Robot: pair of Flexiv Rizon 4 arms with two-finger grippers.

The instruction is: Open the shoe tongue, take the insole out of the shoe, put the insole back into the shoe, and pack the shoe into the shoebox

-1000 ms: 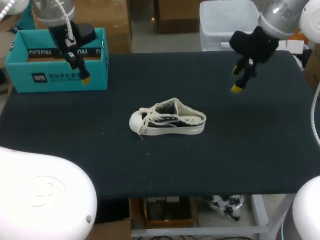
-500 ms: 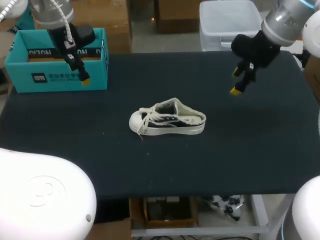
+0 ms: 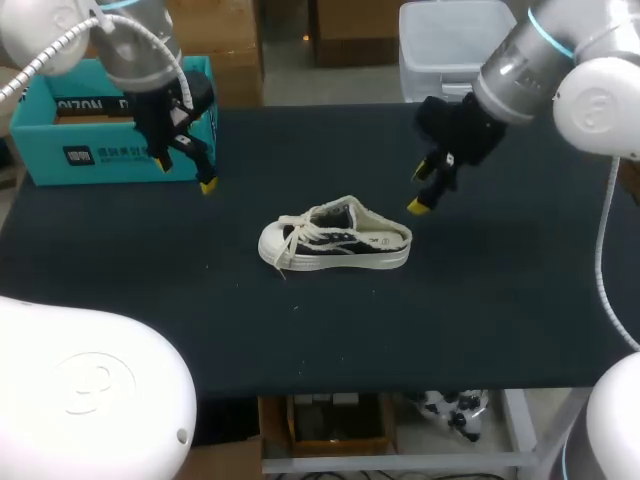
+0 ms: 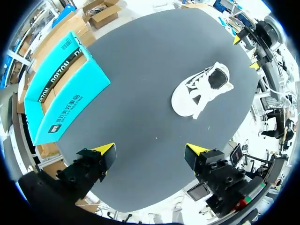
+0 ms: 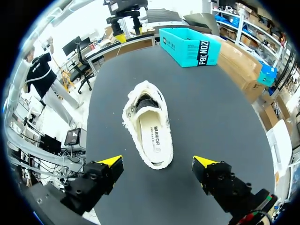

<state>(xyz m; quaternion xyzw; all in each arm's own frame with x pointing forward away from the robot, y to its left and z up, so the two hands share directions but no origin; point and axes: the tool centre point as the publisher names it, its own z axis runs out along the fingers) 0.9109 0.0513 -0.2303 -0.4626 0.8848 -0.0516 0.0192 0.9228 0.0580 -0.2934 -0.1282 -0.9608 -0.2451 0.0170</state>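
item 1, left claw: released, yellow tips spread wide, nothing between them and nothing touched. it hangs above the counter just off the front right corner of the shoebox, between box and shoe.

item 2, shoebox: teal card, lid off, open side up, at the far left corner of the counter. a dark band with pale lettering runs along the inner wall, and a small dark label with white print sits on the front wall.

item 3, shoe: one low canvas sneaker, cream sole and toe cap, dark upper, cream laces loose over the front. it stands on its sole at mid counter, toe toward the left arm's side, well apart from the shoebox.

item 4, insole: pale, lying flat inside the shoe, dark print on the heel area.

item 5, right claw: released, tips wide apart, gripping nothing. it hovers near the heel end of the shoe, clear of it.

item 6, counter: dark cloth covering, flat, with a few pale specks.
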